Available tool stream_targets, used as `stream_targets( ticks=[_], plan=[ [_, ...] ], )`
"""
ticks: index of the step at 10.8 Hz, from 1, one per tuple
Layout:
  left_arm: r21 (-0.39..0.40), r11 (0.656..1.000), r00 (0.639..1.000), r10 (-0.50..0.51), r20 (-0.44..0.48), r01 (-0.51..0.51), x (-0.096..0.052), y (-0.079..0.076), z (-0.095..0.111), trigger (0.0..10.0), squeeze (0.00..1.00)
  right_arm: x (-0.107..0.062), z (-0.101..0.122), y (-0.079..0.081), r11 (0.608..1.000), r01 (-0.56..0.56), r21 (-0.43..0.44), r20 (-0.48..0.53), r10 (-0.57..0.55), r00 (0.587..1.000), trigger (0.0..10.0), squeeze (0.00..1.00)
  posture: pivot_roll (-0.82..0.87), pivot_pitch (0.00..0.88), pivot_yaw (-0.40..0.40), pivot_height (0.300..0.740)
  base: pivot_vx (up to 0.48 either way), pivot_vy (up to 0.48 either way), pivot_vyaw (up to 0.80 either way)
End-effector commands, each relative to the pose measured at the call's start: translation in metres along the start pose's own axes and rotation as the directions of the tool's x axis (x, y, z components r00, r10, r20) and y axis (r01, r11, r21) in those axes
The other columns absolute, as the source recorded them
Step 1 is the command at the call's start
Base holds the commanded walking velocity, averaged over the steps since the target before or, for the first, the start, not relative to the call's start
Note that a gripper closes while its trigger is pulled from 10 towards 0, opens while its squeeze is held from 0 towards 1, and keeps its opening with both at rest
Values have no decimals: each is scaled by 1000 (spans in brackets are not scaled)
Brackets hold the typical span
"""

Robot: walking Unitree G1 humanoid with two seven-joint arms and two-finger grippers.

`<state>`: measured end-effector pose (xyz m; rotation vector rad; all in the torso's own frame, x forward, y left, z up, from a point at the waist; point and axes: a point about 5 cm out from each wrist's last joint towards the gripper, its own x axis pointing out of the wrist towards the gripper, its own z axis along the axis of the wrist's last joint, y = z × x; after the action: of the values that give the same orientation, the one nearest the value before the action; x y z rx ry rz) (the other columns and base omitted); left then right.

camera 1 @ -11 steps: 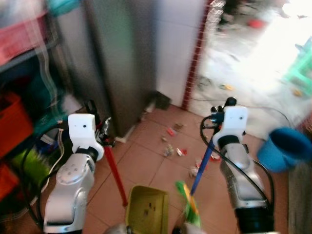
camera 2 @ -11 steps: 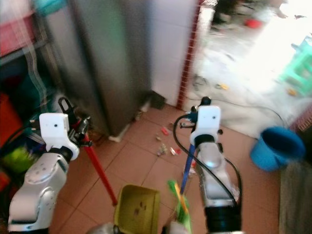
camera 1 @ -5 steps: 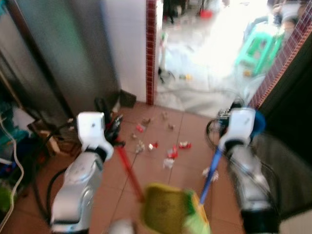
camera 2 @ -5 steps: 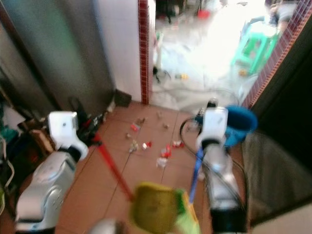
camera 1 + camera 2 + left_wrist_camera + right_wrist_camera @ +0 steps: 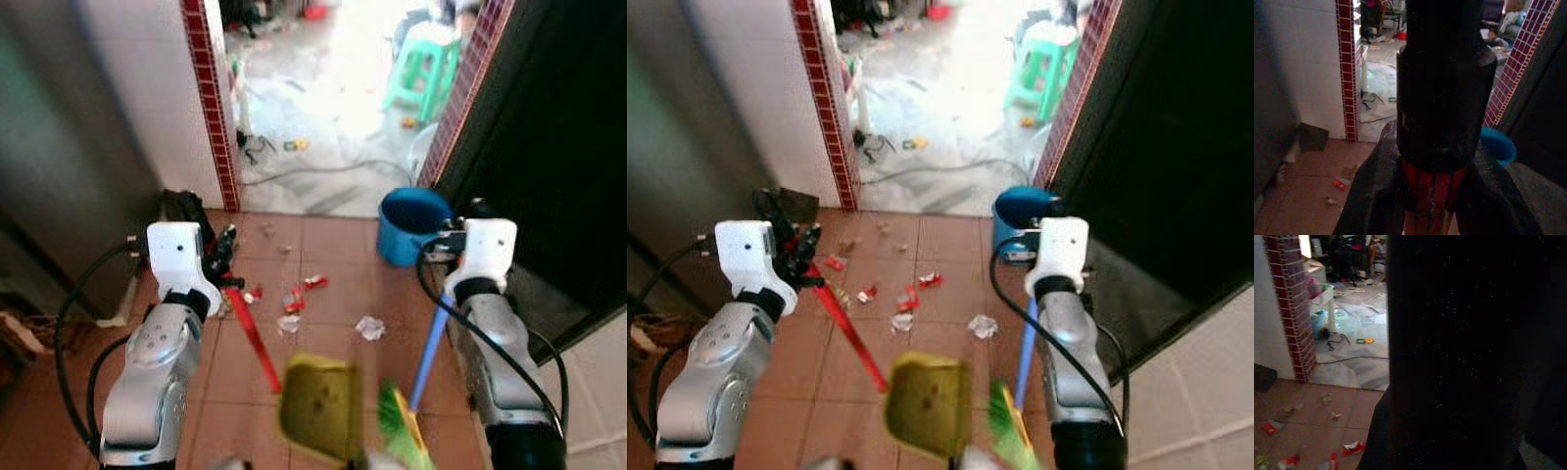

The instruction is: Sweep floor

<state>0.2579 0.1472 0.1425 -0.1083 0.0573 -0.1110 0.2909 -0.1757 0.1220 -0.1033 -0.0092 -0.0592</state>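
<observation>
Scraps of litter (image 5: 294,299) lie scattered on the terracotta tile floor (image 5: 333,255) ahead of me, near the doorway. My left claw (image 5: 223,257) is clamped on the red handle (image 5: 253,338) of a yellow-green dustpan (image 5: 318,406). My right claw (image 5: 453,240) holds the blue broom handle (image 5: 427,352); its green bristles (image 5: 402,441) sit beside the dustpan. A blue bucket (image 5: 411,223) stands by the dark door.
</observation>
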Motion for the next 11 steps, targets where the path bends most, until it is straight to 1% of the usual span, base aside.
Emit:
stream_targets(
  ticks=[1, 2, 4, 5, 6, 7, 8, 9, 10, 11],
  plan=[
    [30, 1000, 998, 6, 56, -8, -1, 3, 12, 10000, 0, 5, 9, 3, 1000, -5, 19, 33, 4, 999, 10000, 0, -43, 45, -10, 740, 0, 0, 0],
    [25, 999, 999, -38, 32, 37, 1, 1, 11, 10000, 0, 8, 10, 3, 1000, -2, 22, 37, 1, 999, 10000, 0, -38, 31, -9, 740, 0, 0, 0],
    [77, 996, 999, -42, 21, 40, 5, 8, 10, 10000, 0, 10, 11, 4, 999, 13, 29, 47, -14, 999, 10000, 0, -36, 12, 4, 740, 0, 0, 0],
    [75, 997, 999, -35, 27, 33, 8, 13, 14, 10000, 0, 10, 13, 3, 999, 23, 34, 53, -25, 998, 10000, 0, -38, 0, 10, 740, 0, 0, 0],
    [81, 996, 998, -49, 30, 46, 15, 14, 14, 10000, 0, 12, 9, 2, 999, 37, 36, 45, -38, 998, 10000, 0, -39, 0, 10, 740, 0, 0, -681],
    [81, 996, 998, -53, 43, 49, 16, 13, 14, 10000, 0, 13, 9, 1, 999, 34, 32, 58, -36, 998, 10000, 0, -42, 0, 3, 740, 0, 0, -800],
    [53, 998, 999, -25, 40, 23, 14, 11, 9, 10000, 0, 15, 12, -1, 999, 26, 23, 70, -27, 997, 10000, 0, -46, 0, -8, 740, 0, 0, -450],
    [44, 999, 999, -16, 35, 14, 10, 9, 6, 10000, 0, 13, 14, -3, 1000, 24, 19, 74, -26, 997, 10000, 0, -51, 0, -18, 740, 0, 0, 0],
    [56, 998, 1000, 8, -7, -8, 4, 10, -9, 10000, 0, 18, 18, -1, 1000, 25, 17, 77, -27, 997, 10000, 0, -45, 0, -27, 740, 0, 0, 0],
    [62, 998, 1000, 12, -13, -11, 2, 10, -11, 10000, 0, 17, 17, -1, 999, 33, 15, 71, -34, 997, 10000, 0, -46, 15, -39, 740, 0, 0, 0]
  ],
)
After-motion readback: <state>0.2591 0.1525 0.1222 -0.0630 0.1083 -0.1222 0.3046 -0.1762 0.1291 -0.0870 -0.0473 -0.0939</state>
